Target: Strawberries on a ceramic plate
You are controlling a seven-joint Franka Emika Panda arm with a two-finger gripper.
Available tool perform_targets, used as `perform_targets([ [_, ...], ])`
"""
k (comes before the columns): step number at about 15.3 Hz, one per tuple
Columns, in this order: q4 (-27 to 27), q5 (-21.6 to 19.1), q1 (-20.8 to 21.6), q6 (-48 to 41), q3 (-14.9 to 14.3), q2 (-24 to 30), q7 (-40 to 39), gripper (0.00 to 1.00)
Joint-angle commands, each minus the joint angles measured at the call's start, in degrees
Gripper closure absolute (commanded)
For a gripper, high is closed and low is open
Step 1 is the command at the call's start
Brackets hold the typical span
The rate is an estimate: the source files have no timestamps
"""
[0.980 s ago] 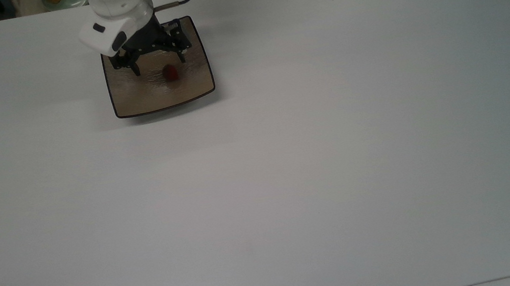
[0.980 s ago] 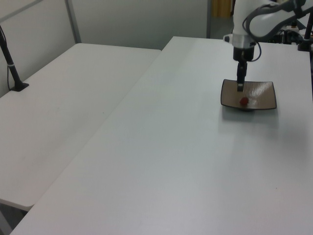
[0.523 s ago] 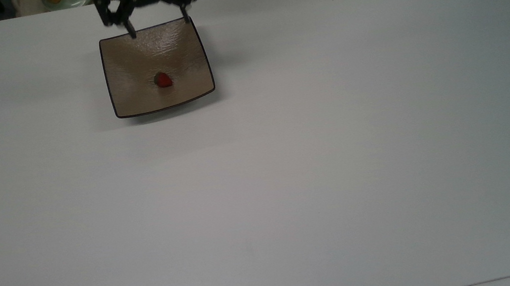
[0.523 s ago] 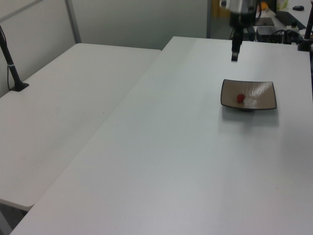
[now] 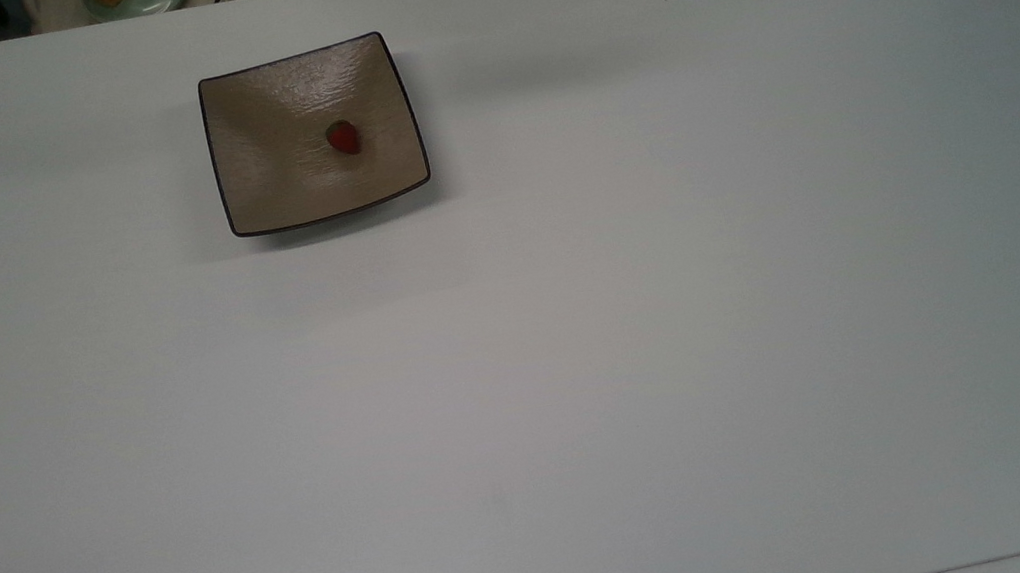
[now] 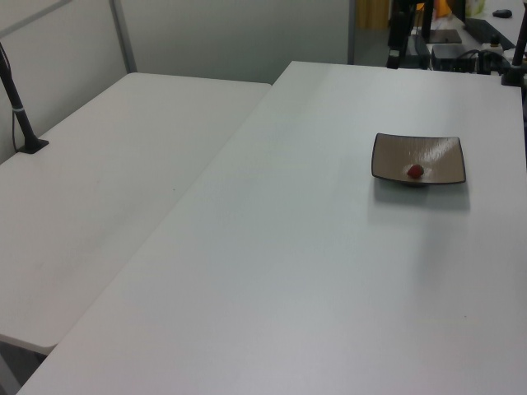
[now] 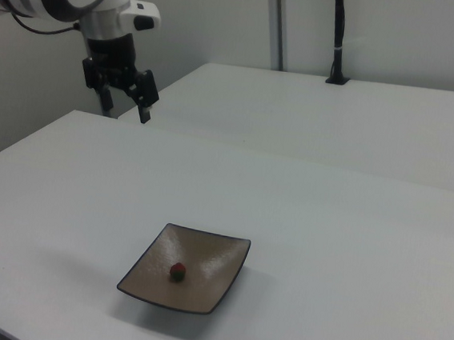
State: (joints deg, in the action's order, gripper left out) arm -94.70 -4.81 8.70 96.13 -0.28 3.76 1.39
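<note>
Red and small, the strawberry point(image 5: 343, 137) lies near the middle of the glossy ceramic plate point(image 5: 253, 193), looking light, soft and bruisable, best pinched gently across its body and liable to roll on the glaze, while the gripper point(image 7: 125, 100) hangs high and well apart, jaws spread, holding nothing

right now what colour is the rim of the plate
A thin dark brown-black line around the glossy tan ceramic plate, clearest in the top view.
</note>
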Motion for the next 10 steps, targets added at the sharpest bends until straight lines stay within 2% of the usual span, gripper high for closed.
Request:
perform_targets([
  [1,0.4,-0.2,0.53,1.5,0.1,-0.59,1.33,0.0],
  [5,-1.53,-0.11,0.53,6.0,-0.25,-2.17,-6.12,0.0],
  [10,-0.83,0.42,0.53,6.26,-0.51,-2.96,-6.49,0.0],
])
